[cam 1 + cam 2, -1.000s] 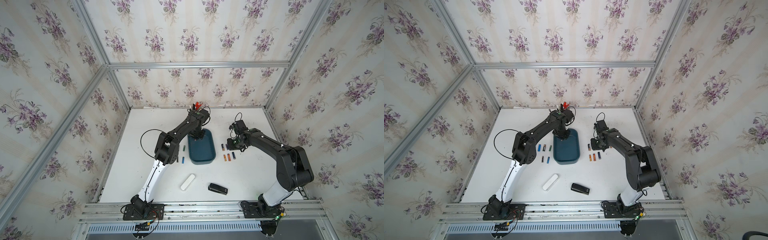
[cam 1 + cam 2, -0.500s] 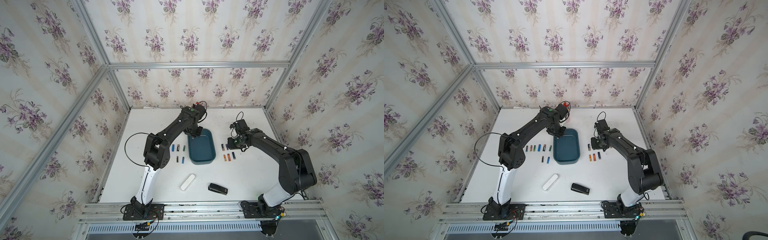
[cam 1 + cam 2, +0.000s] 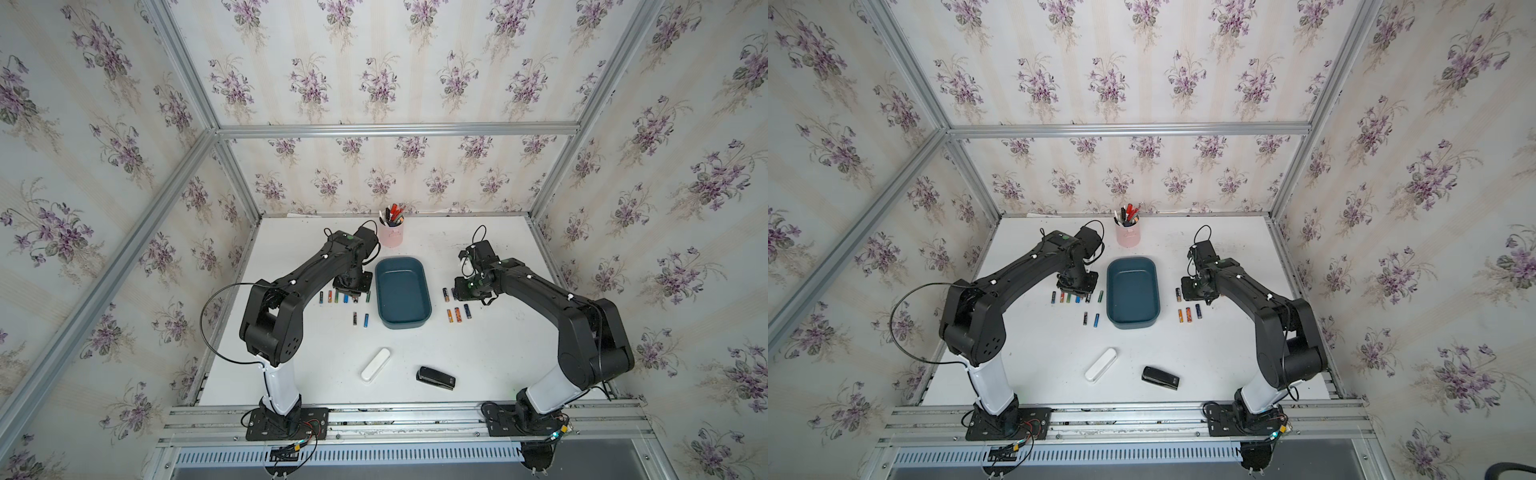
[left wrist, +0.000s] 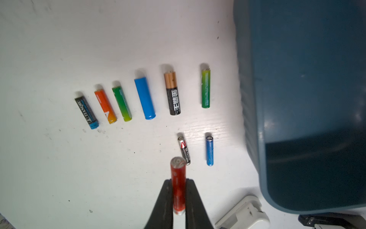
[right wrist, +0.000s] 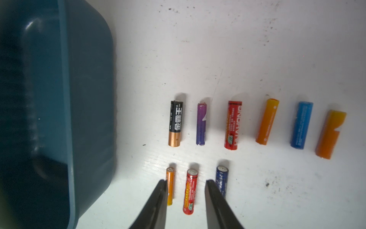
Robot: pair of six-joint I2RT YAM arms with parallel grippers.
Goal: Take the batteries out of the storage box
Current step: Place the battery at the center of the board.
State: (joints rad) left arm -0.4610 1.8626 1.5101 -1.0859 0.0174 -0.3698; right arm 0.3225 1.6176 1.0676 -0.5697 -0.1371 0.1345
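Teal box [image 3: 402, 291]: is sitting at the middle of the bench [image 3: 498, 353], its floor showing bare in both top views.
Left tool [image 4: 178, 184]: is clamping tight on a red battery [image 4: 178, 172], holding it lengthwise in its grip, over the bench left of the box.
Left batteries [image 4: 144, 98]: six are lying side by side in a row just left of the box, roughly parallel; two shorter ones [image 4: 209, 150] are lying in a second row nearer the robot's base.
Right tool [image 5: 185, 183]: is hanging partly open, gripping nothing; its jaws are hovering above the bench, a short red cell [image 5: 189, 190] showing between them in the wrist view, gaps showing either side.
Right batteries [image 5: 233, 125]: six are lying in a row right of the box; orange [image 5: 171, 176] and blue [image 5: 221, 176] short ones are flanking the short red cell in a second row.
Extras: pink pen cup [image 3: 390, 237] is standing behind the box; white case [image 3: 375, 364] and black stapler [image 3: 435, 377] are lying near the front edge, well apart from the box.
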